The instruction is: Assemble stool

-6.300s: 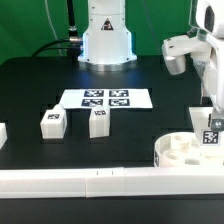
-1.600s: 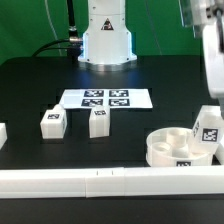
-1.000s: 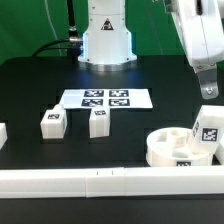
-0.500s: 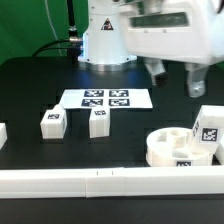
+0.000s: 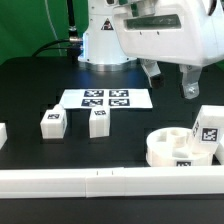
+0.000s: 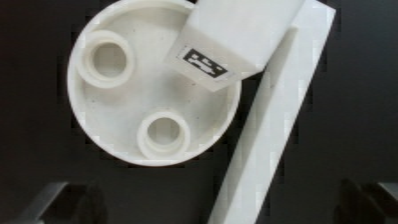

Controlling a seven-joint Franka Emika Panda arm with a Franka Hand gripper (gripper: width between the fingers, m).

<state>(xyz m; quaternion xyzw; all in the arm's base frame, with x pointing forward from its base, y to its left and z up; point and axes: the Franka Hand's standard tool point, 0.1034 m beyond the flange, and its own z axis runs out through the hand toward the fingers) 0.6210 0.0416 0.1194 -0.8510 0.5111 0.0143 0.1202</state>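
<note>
Where the matte black table top (image 5: 30, 85) fills the exterior view, it counts as the largest item and bears all the rest. Next, the white Franka arm (image 5: 105, 40) rises from its base at the far middle, its bulky wrist reaching across to the exterior view's right. The two-finger gripper (image 5: 170, 80) hangs above the table, behind and above the seat, its dark fingers (image 5: 150, 72) spread wide with nothing between them (empty, touching no part). The long white border rail (image 5: 90, 182) runs along the near edge; the wrist view shows it (image 6: 267, 140) just beside the seat. The marker board (image 5: 105, 98), thin and flat, lies at the table's middle before the arm's base. The white plastic round disc seat (image 5: 172, 150) lies just behind the rail at the exterior view's right, sockets upward; two round sockets (image 6: 166, 130) show on it (image 6: 125, 100) in the wrist view. One small blocky white tagged leg (image 5: 208, 128) stands at the seat's rim on the exterior view's right, touching it (image 6: 228, 50); whether it sits in a socket cannot be told. Two further white block legs, the left one (image 5: 52, 122) and the right one (image 5: 98, 122), lie on their sides near the marker board's near edge, apart from each other and well apart from the seat. A white fragment (image 5: 3, 133) is cut off at the exterior view's left edge, its kind not clear.
</note>
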